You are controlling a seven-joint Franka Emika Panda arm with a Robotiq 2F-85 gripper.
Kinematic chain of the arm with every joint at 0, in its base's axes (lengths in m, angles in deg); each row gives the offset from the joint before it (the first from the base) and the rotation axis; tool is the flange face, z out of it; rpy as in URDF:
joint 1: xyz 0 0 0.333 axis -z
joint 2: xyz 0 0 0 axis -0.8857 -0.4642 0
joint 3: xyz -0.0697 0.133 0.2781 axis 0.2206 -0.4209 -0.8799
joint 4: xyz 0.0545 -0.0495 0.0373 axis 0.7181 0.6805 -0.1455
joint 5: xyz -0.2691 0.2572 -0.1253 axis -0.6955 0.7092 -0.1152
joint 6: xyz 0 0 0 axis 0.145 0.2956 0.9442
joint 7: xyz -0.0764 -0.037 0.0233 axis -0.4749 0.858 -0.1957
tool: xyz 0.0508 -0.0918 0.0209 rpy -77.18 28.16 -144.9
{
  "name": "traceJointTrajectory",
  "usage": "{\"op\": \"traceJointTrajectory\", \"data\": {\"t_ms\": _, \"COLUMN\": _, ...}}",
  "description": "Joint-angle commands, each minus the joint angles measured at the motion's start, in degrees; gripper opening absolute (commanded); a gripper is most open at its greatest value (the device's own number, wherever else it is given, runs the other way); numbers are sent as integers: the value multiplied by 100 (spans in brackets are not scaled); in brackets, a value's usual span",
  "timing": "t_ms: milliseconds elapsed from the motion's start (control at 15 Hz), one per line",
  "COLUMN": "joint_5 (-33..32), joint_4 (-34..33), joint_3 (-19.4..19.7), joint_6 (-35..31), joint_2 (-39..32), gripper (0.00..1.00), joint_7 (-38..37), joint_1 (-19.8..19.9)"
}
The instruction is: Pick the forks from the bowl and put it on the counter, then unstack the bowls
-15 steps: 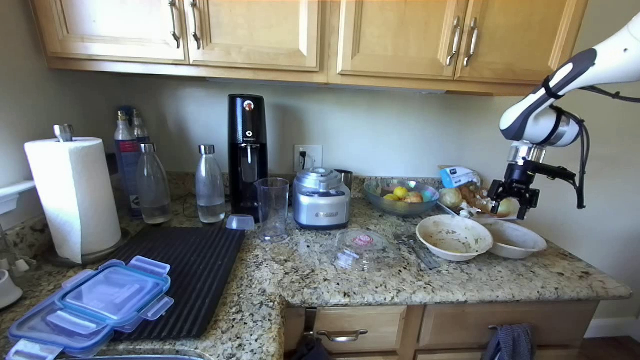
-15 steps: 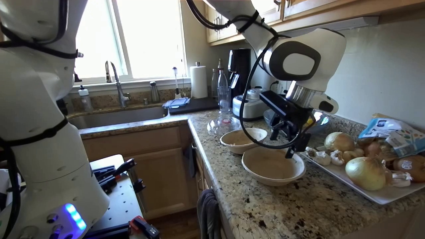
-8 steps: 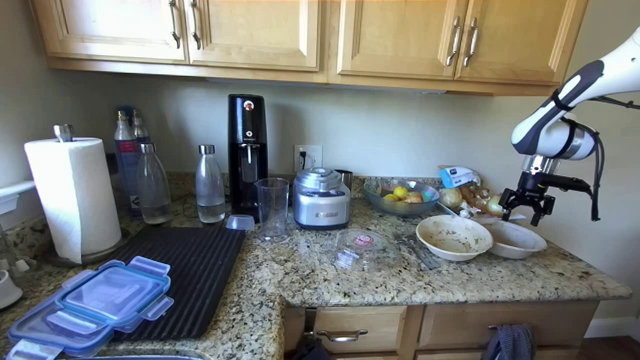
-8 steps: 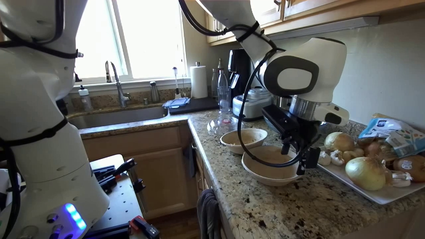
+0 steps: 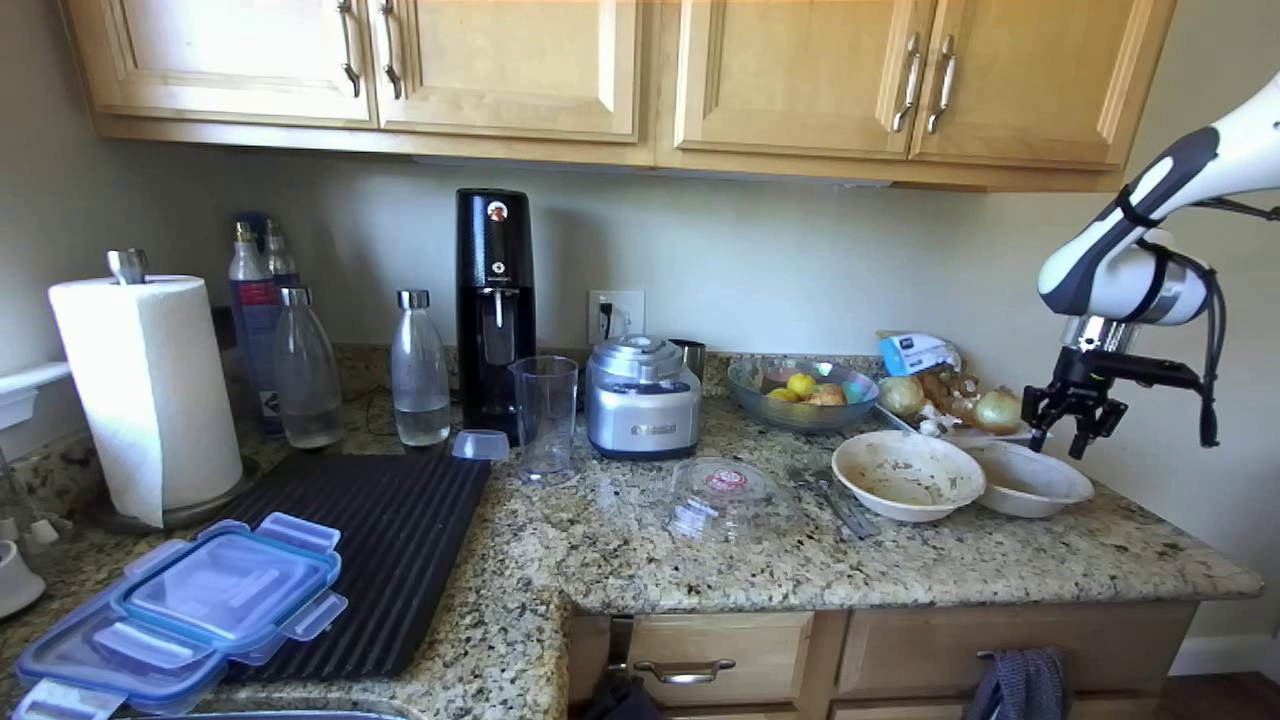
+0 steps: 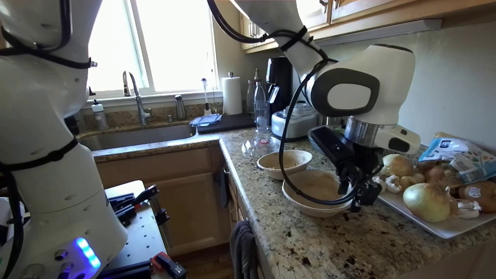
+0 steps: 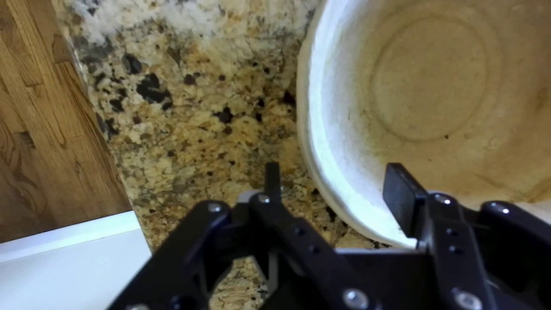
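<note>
A black gripper (image 7: 333, 183), fingers parted, hangs astride the rim of an off-white oval bowl (image 7: 430, 86) near the end edge of the speckled granite counter (image 5: 1120, 560). The wrist view alone shows the bowl's circular base ring; in an exterior view, metal forks (image 5: 850, 512) lie inward of the front edge, beside a matching bowl (image 5: 908, 478).

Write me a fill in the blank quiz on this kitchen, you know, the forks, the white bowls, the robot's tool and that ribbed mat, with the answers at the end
1. The forks lie outside the white bowls, directly on the granite ____.
2. The white bowls, side by side rather than stacked, number ____.
3. The tool is not shut but ____.
4. The colour of the ribbed mat is ____.

Missing words: counter; two; open; black.
</note>
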Motion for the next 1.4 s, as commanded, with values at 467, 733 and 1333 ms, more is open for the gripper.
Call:
{"op": "traceJointTrajectory", "data": {"t_ms": 467, "joint_5": -95, "joint_4": 80, "joint_3": -8, "joint_6": 83, "joint_2": -155, "gripper": 6, "joint_7": -265, "joint_1": 246}}
{"op": "traceJointTrajectory", "data": {"t_ms": 733, "joint_5": -112, "joint_4": 116, "joint_3": 20, "joint_6": 16, "joint_2": -40, "gripper": 6, "joint_7": -294, "joint_1": 241}}
{"op": "traceJointTrajectory", "data": {"t_ms": 1333, "joint_5": -263, "joint_4": 263, "joint_3": 220, "joint_6": -133, "joint_2": 171, "gripper": 6, "joint_7": -453, "joint_1": 175}}
